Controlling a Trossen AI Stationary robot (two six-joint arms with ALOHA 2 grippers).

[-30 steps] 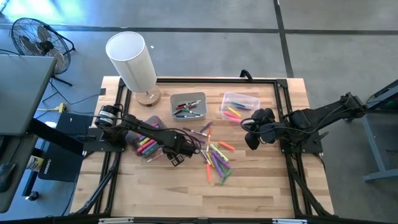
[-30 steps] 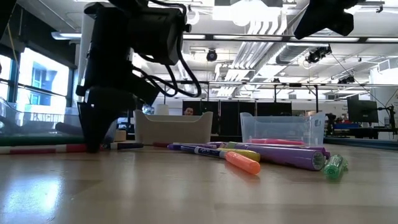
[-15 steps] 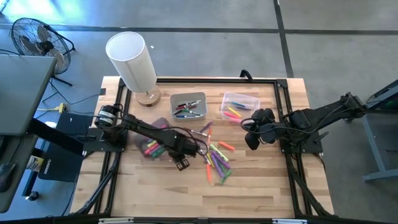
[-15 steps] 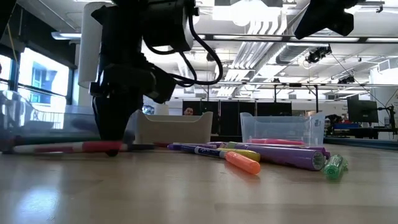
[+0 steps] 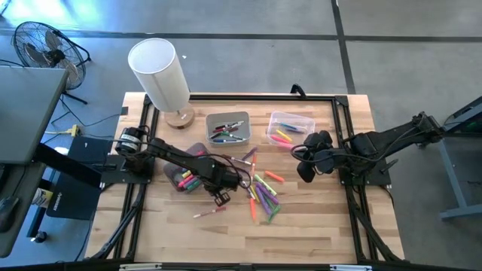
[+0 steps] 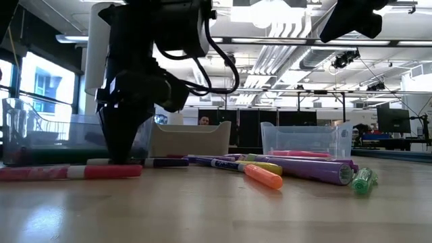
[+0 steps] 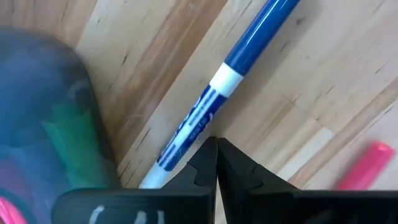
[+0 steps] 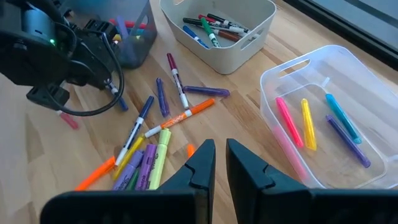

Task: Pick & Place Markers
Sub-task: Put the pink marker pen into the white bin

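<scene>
My left gripper [image 7: 216,144] points straight down at the table, shut with nothing between its fingers [image 5: 221,197]. Its tips [image 6: 121,158] stand beside a blue marker [image 7: 249,56] that lies flat on the wood. A pink marker [image 5: 209,213] lies loose just nearer the table's front edge [image 6: 74,172]. Several more markers lie in a heap [image 5: 262,192] to the right. My right gripper [image 8: 216,149] hangs shut, high above the table to the right of the heap [image 5: 303,172], holding nothing. My left gripper comes from above with its fingers shut against each other. The outer side of one finger [image 7: 200,163] stands right at the blue marker's white barrel [image 7: 186,134]. I cannot tell whether it touches the marker. The marker lies flat on the table.
A dark bin [image 5: 184,173] with markers stands right behind the left gripper. A grey bin [image 5: 227,128] and a clear bin [image 5: 290,128], both holding markers, stand at the back. A white cylinder lamp [image 5: 158,71] stands at the far left corner. Bare wood lies along the near edge.
My left gripper has shut, from partly open to fingers together, down at the table. The pink marker that lay by its tips has slid out toward the near edge and now lies clear of the gripper.
</scene>
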